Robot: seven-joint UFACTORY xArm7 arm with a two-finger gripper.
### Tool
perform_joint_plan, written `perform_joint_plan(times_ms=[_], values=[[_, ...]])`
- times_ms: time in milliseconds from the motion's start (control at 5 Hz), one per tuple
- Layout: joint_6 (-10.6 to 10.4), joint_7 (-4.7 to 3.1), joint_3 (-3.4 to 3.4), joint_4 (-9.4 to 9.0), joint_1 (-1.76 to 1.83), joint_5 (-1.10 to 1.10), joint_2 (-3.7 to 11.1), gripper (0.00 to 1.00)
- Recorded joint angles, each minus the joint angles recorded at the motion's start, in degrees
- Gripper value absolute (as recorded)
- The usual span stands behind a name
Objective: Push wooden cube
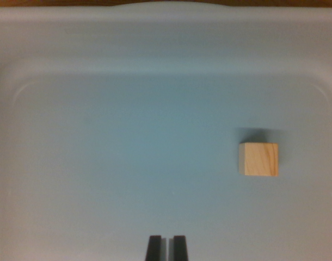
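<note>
**Wooden cube on a pale tray, off to one side of the gripper**

No writing or labels can be read anywhere. A small wooden cube (258, 159), light tan with faint grain, sits flat on a smooth, pale blue-grey tray (100, 136) with rounded corners and a raised rim. The gripper (166, 248) shows at the bottom centre: two dark fingertips pressed nearly together, holding nothing. The cube lies up and toward the wrist view's right of them, well apart.
</note>
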Motion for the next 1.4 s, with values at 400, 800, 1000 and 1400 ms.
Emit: perform_joint_plan(times_ms=[400, 800, 1000, 1400], values=[[-1.99, -0.76, -0.36, -1.4, -0.33, 0.13, 0.86, 0.0], [-4.05, -1.55, -0.73, -2.84, -0.67, 0.27, 1.75, 0.0], [-6.38, -2.44, -1.15, -4.46, -1.05, 0.42, 2.75, 0.0], [-8.83, -3.38, -1.59, -6.18, -1.45, 0.58, 3.8, 0.0]])
